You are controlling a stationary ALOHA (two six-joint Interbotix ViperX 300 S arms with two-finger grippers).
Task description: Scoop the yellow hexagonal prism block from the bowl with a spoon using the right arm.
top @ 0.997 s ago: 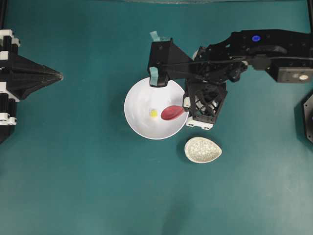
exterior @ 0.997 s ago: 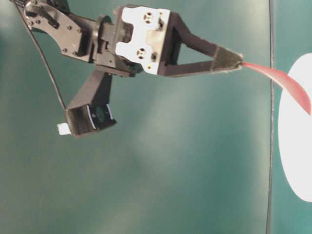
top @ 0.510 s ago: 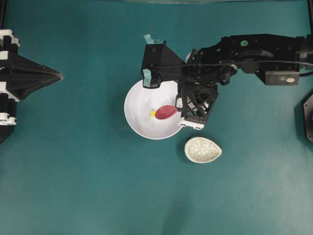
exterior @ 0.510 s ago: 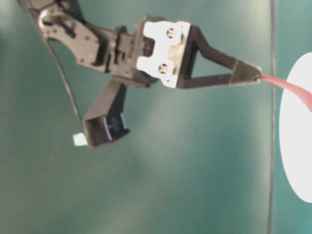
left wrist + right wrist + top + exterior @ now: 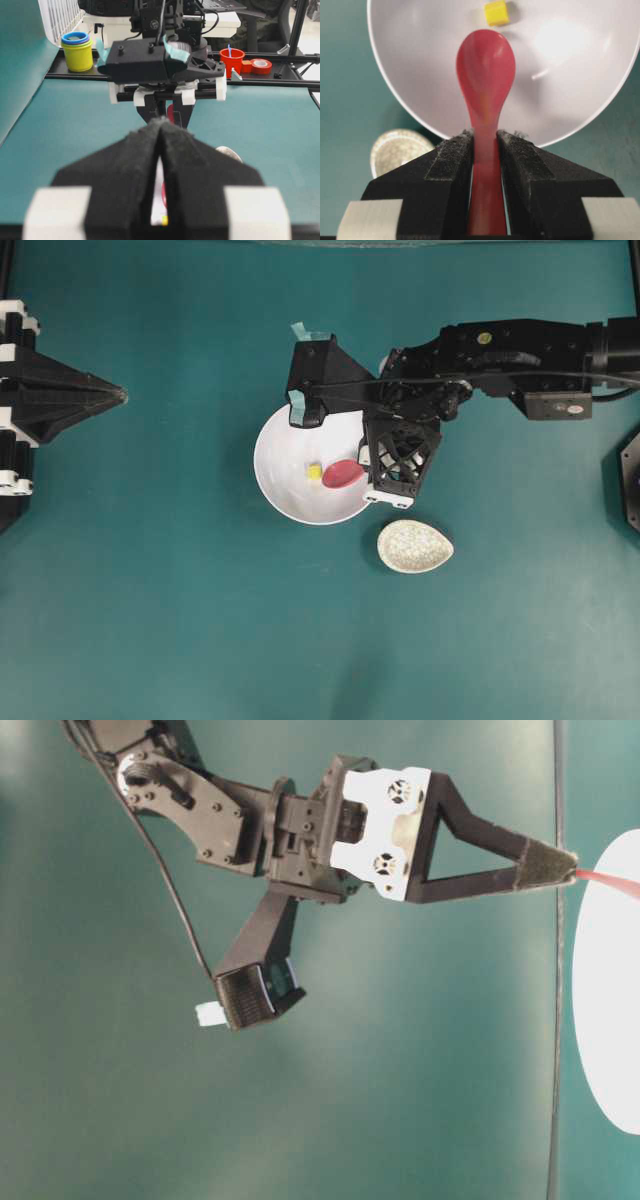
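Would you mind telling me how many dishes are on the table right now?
2. The large white bowl sits near the table's middle, holding the yellow block. The small speckled egg-shaped dish lies just outside its rim, toward the lower right in the overhead view. None looks hidden.

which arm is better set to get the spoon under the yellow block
Right. Its end effector grips the spoon by the handle, with the scoop inside the bowl, just short of the yellow block. The left end effector is shut and sits far from the bowl.
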